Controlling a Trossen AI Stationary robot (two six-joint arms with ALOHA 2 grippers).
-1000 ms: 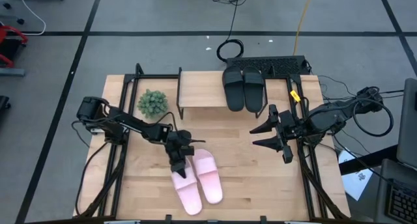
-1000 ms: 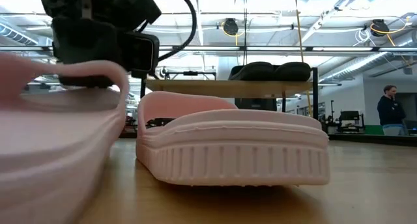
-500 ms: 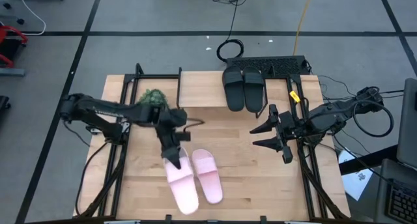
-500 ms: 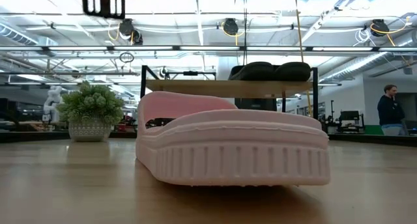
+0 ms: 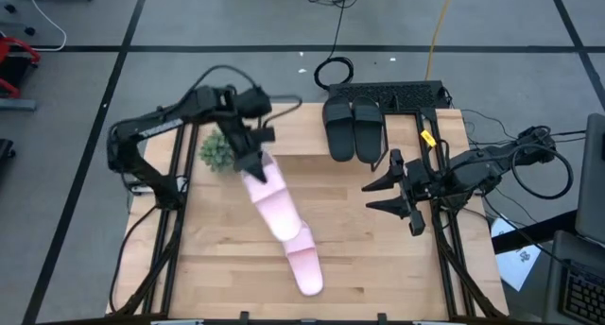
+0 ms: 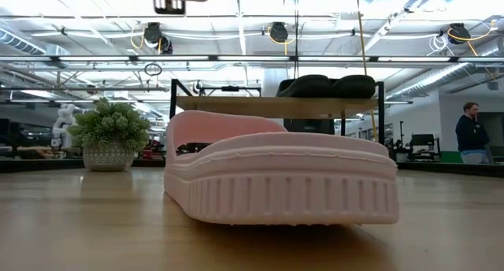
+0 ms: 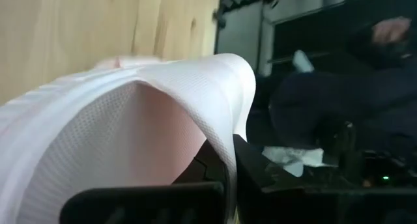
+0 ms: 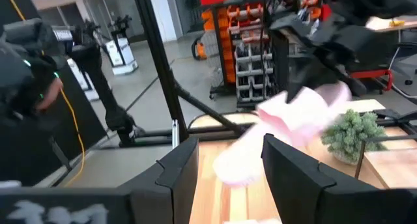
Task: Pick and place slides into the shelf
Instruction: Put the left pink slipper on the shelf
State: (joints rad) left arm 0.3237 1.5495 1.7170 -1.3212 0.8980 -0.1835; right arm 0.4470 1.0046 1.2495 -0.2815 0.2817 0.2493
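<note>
Left fingers [image 5: 253, 160] gripping lifted pink slide [image 5: 267, 197], strap close-up in wrist view

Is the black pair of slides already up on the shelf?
Yes, the black slides lie side by side on the shelf top's right end.

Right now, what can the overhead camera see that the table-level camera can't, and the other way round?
Only the overhead view shows the left pincer shut on a pink sandal held up in the air, and the right pincer open at the table's right side. Only the table-level view shows the room behind, with a person standing far off. Both show the other pink sandal lying on the table, the black sandals on the shelf, and the small potted plant.
</note>
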